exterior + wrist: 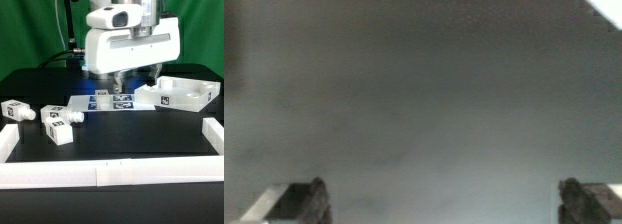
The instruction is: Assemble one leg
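Observation:
Three legs lie at the exterior view's left, all short white square blocks with black tag marks: one (18, 112) near the left wall and two (58, 124) closer to the middle. My gripper (120, 82) hangs under the white hand, just above the marker board (105, 101), well to the right of the legs. In the wrist view my gripper (441, 205) is open and empty. Its two dark fingertips (295, 203) stand far apart over a blurred grey surface. No leg shows in the wrist view.
The wide white tray-like piece (182, 95) with sockets lies at the exterior view's right. A low white wall (110, 175) runs along the front and up both sides of the black table.

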Controlling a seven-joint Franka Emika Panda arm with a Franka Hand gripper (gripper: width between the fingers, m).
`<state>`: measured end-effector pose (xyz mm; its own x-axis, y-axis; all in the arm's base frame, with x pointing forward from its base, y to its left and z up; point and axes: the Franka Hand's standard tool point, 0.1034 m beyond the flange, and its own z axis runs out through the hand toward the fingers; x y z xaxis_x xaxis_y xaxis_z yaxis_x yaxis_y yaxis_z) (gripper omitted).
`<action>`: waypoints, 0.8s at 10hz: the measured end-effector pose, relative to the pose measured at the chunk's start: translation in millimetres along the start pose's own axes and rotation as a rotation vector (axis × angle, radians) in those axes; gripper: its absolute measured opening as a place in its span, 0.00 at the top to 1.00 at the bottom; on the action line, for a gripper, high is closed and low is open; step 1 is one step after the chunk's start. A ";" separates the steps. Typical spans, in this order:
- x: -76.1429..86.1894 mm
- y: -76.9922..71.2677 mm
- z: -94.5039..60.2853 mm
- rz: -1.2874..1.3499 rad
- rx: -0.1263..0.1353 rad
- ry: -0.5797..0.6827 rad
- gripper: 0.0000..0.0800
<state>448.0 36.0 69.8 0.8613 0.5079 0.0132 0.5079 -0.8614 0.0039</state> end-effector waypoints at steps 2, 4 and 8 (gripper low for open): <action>-6.7 -69.4 2.2 0.056 -0.017 0.076 0.19; -11.5 -65.9 3.8 0.016 -0.015 0.058 0.19; -12.8 -87.0 20.7 -0.156 -0.020 0.078 0.19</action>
<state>393.1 104.4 48.5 0.7681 0.6342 0.0885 0.6342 -0.7725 0.0315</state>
